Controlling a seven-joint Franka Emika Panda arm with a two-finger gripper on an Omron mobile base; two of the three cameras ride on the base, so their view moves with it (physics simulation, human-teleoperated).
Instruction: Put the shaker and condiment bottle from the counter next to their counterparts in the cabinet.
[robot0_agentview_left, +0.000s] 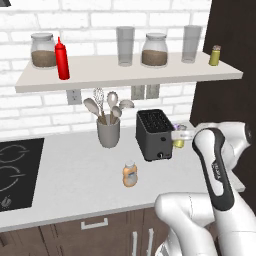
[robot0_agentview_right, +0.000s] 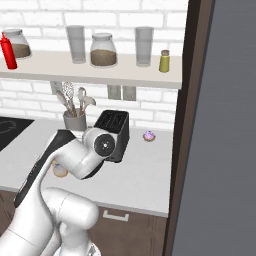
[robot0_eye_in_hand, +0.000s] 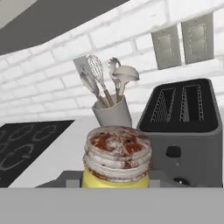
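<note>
The counter (robot0_agentview_left: 75, 175) is a flat, smooth, pale slab. A black hob (robot0_agentview_left: 15, 170) sits in it on the left. Dark wood drawers (robot0_agentview_left: 100, 232) run under it.

The bottle (robot0_agentview_left: 129, 174) is small, squat and orange, with a pale cap. It stands alone on the counter, in front of the toaster (robot0_agentview_left: 155, 134). The toaster is a dark box with two long slots on top. Beside it is a round grey pot (robot0_agentview_left: 108, 132) full of spoons and a wire whisk.

The gripper (robot0_agentview_left: 181, 136) is just right of the toaster, above the counter. It is clamped on the shaker (robot0_eye_in_hand: 117, 159). In the hand view the shaker is very close. Its cap is round and ridged, pale with rusty brown blotches, and the body under it is yellow. The lower part of the shaker is cut off there, and the finger tips are hard to make out. In the left base view only a bit of yellow shows at the gripper.

The shelf (robot0_agentview_left: 125, 75) is a long beige board on the white brick wall. On it stand a tall red bottle (robot0_agentview_left: 62, 59) with a pointy top, two glass jars with brown stuff inside, and two clear grey glasses. A second shaker (robot0_agentview_left: 215, 55) stands at its right end.

In the right base view the arm hides part of the toaster. A small purple thing (robot0_agentview_right: 148, 135) lies on the counter there, too small to tell what it is.
</note>
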